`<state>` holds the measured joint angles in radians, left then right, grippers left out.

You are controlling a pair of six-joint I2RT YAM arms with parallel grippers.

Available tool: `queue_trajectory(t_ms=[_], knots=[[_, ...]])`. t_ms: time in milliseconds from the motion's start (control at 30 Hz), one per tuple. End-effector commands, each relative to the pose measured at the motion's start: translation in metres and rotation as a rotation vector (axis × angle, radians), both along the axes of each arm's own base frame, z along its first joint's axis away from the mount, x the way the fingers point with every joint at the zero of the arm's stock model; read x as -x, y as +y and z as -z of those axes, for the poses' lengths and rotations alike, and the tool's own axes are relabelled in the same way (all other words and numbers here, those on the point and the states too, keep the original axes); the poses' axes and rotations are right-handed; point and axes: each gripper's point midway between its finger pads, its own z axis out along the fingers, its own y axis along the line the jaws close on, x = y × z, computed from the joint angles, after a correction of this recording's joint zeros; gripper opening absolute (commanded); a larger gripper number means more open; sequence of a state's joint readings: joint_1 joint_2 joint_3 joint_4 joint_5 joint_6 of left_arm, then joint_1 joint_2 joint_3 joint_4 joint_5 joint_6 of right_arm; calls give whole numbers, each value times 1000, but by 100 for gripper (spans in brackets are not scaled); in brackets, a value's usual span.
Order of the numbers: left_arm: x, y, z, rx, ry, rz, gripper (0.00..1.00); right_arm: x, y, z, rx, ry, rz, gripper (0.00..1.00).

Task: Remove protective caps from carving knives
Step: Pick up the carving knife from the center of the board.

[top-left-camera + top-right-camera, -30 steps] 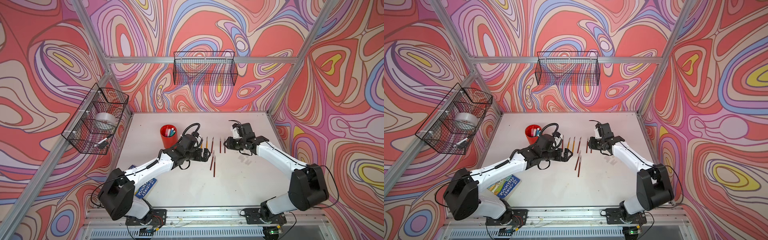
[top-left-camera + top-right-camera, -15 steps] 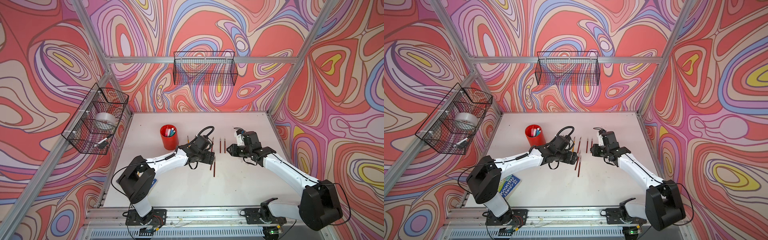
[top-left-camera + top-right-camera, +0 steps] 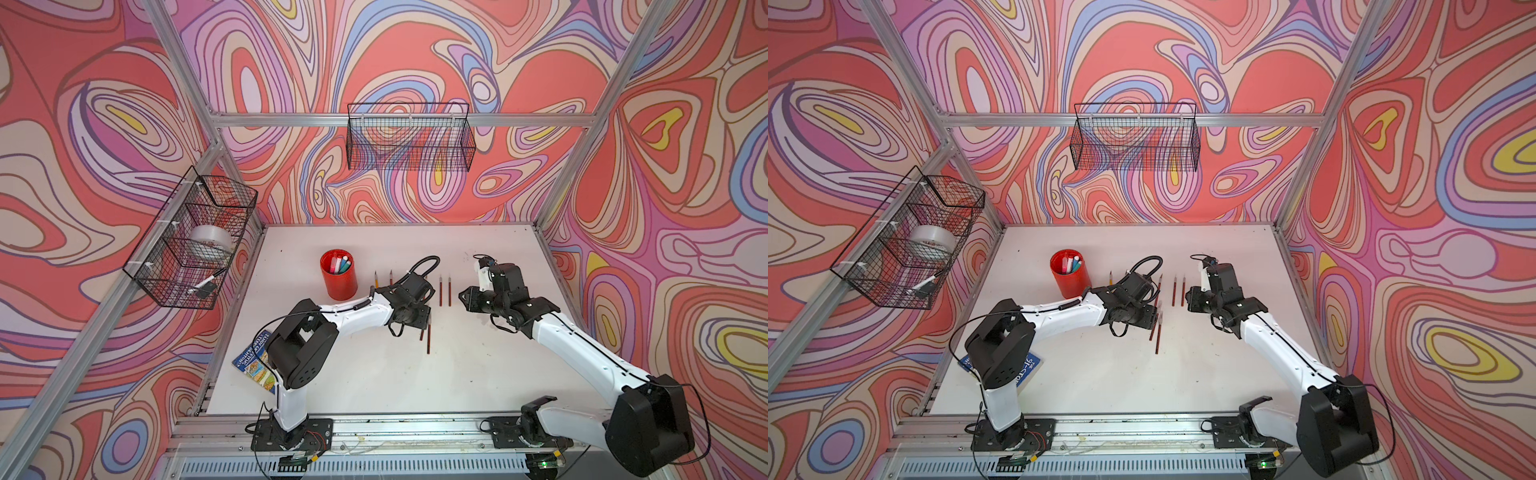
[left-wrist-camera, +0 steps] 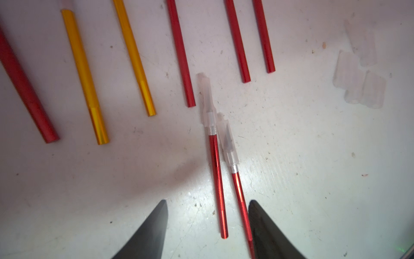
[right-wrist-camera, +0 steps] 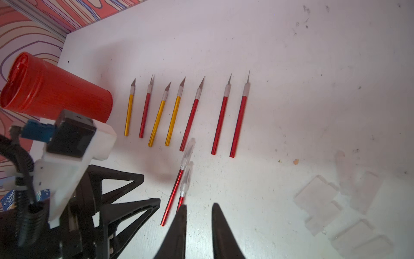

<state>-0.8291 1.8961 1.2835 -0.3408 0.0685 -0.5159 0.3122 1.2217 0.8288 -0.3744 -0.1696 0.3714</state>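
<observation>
Two red carving knives (image 4: 216, 179) (image 4: 239, 195) lie side by side on the white table, each with a translucent protective cap (image 4: 208, 105) (image 4: 228, 143) on its tip. My left gripper (image 4: 208, 203) hovers low over their handle ends, open, with both handles between its fingers; one handle lies against a finger (image 4: 264, 226). Both top views show this pair (image 3: 428, 338) (image 3: 1158, 336) just in front of that gripper. Behind them, several uncapped knives (image 5: 190, 121) with red and yellow handles lie in a row. My right gripper (image 5: 198, 205) stands just to the right, slightly open, holding nothing.
Several loose caps (image 5: 336, 201) (image 4: 358, 78) lie in a heap right of the knives. A red cup (image 3: 338, 282) of markers stands left of the row. A booklet (image 3: 253, 365) lies at the left front edge. Wire baskets (image 3: 409, 137) (image 3: 195, 237) hang on the walls.
My left arm has swung right and come down over the two capped knives, and its jaws have narrowed. My right gripper has shifted slightly right and nearer the front.
</observation>
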Motion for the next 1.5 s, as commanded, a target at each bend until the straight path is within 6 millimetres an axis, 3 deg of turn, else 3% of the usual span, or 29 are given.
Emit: queue_trajectory(t_ms=[0, 200, 633, 1167, 1467], knots=[[-2, 2, 9, -56, 13, -5, 56, 6, -9, 11, 38, 22, 18, 22], [-8, 3, 22, -104, 24, -20, 39, 5, -9, 13, 41, 30, 20, 22], [-6, -3, 30, -117, 32, -21, 38, 5, -9, 21, 55, 51, 16, 22], [-6, -6, 41, -250, 1, -8, 36, 5, -12, 24, 72, 55, 22, 22], [-7, -8, 44, -257, 10, -10, 23, 4, -13, 27, 82, 64, 28, 21]])
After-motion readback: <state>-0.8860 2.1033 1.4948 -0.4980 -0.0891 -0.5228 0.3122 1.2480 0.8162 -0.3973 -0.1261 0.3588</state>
